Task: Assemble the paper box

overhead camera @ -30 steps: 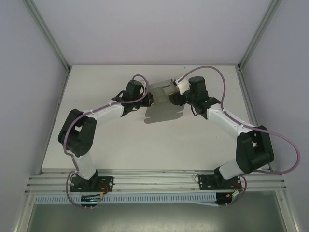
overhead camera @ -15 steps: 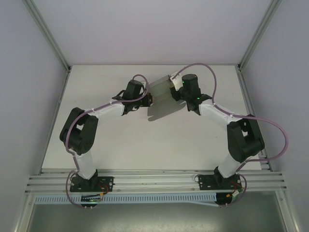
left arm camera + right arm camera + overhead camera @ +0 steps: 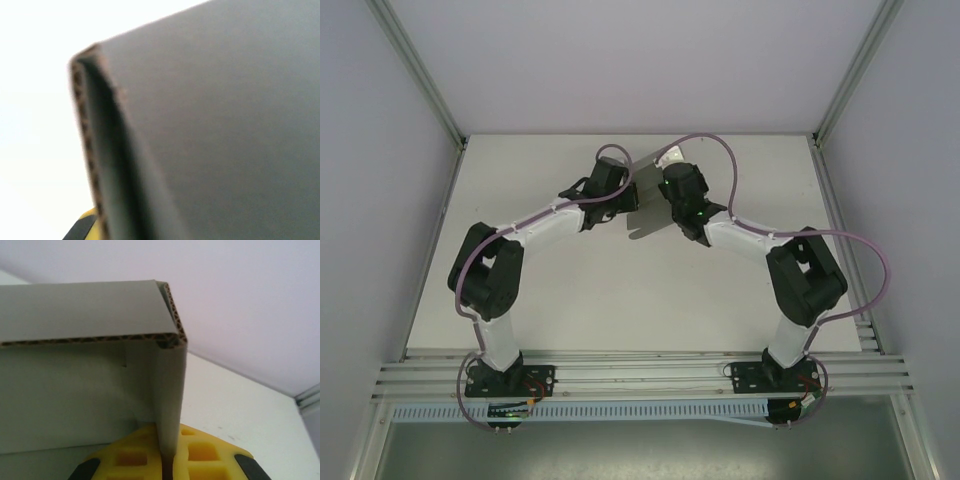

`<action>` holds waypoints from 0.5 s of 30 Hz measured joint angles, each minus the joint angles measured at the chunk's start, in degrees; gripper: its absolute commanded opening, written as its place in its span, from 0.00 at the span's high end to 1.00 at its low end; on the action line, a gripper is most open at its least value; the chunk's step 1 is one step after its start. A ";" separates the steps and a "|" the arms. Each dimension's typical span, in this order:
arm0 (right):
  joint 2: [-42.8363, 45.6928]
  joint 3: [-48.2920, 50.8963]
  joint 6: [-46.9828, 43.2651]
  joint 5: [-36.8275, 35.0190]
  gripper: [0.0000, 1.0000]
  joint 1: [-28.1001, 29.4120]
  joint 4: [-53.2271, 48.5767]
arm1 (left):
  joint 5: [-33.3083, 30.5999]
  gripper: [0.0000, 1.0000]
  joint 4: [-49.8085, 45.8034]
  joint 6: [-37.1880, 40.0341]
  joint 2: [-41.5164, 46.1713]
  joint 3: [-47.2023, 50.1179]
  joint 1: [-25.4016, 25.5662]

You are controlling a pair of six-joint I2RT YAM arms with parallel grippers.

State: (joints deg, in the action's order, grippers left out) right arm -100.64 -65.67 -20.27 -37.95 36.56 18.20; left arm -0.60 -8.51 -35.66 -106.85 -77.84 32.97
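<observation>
Top external: caught the right arm swinging in toward the left one over the last second, so both ends up close together above the far middle of the table (image 3: 620, 290).
Right claw (image 3: 665, 190): was hanging about half open a moment back, now snapped shut on the paper box (image 3: 646, 190). From the right wrist, clamped on an upright wall of card, squeezed between the yellow pads (image 3: 135, 455).
Left claw (image 3: 626, 197): no change at all, shut tight the whole second. Looks to be holding the opposite side of the paper box, going by the top view.
Paper box: held up off the table between the two claws. Looked wider and more spread out a second ago, now pulled in narrower. From the right wrist, already folded at one corner, with a top panel bent over at a right angle and the wavy cut edge showing. From the left wrist, just grey card, very close and blurry, running down toward a sliver of yellow pad.
Meaning for the task: probably mid-fold. Gripped from both sides now, so ready for pushing walls square or tucking a flap. Nowhere near a finished box yet, by the look of it.
Worry: thin card, easy to crease or let slip if the arms pull against each other.
</observation>
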 measured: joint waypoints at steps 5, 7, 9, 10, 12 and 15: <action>-1.68 -0.33 -0.13 -5.57 1.00 0.50 3.56 | -7.02 1.00 -9.75 -7.76 -4.46 -10.01 1.18; -1.97 -0.33 0.04 -5.92 1.00 0.33 3.50 | -7.98 1.00 -12.09 -10.14 -5.33 -11.45 1.64; -2.08 -0.33 0.61 -5.73 1.00 0.26 3.19 | -8.50 1.00 -13.35 -11.45 -5.73 -12.20 1.81; -2.08 -0.33 1.22 -5.40 1.00 0.24 2.80 | -8.48 1.00 -13.64 -11.72 -5.75 -12.28 1.84; -1.88 -0.33 2.93 -3.41 1.00 -0.02 1.29 | -8.20 1.00 -13.99 -11.17 -5.75 -12.26 1.81; -0.81 0.39 5.29 2.80 1.00 -1.88 -1.01 | -5.20 1.00 -11.34 -7.61 -5.68 -10.21 1.68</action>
State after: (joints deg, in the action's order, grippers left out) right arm -101.45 -65.28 -14.98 -35.16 34.68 17.19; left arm -5.80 -19.86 -43.27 -112.53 -88.05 34.65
